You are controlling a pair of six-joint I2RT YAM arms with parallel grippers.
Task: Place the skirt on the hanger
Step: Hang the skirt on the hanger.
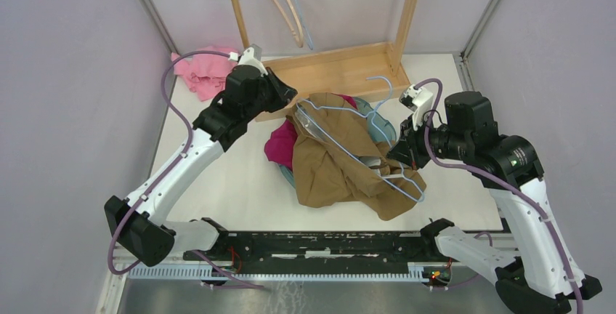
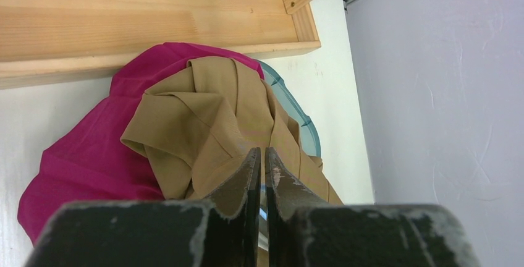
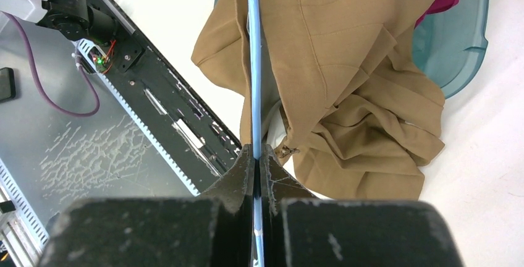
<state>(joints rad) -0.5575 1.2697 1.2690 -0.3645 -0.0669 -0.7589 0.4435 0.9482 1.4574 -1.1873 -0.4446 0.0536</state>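
— Right claw (image 3: 255, 149) first: what's it doing?
— Clamped hard on the light-blue wire hanger (image 3: 254, 63). The wire runs straight out from between its fingertips, across the tan skirt (image 3: 346, 63).
— And the left claw (image 2: 261, 152)?
— Closed to a hairline slit at the skirt's far folded edge, just beside the wooden rack base (image 2: 154, 26). Whether it nips cloth or wire, I cannot tell.
— Where does the skirt lie?
— Crumpled mid-table with the hanger on top, over a magenta garment (image 1: 280, 143) and a teal plastic basin (image 3: 460, 38). Its near hem stops just short of the front edge.
— Room to move?
— Bare table (image 1: 240, 183) shows left and right of the pile.
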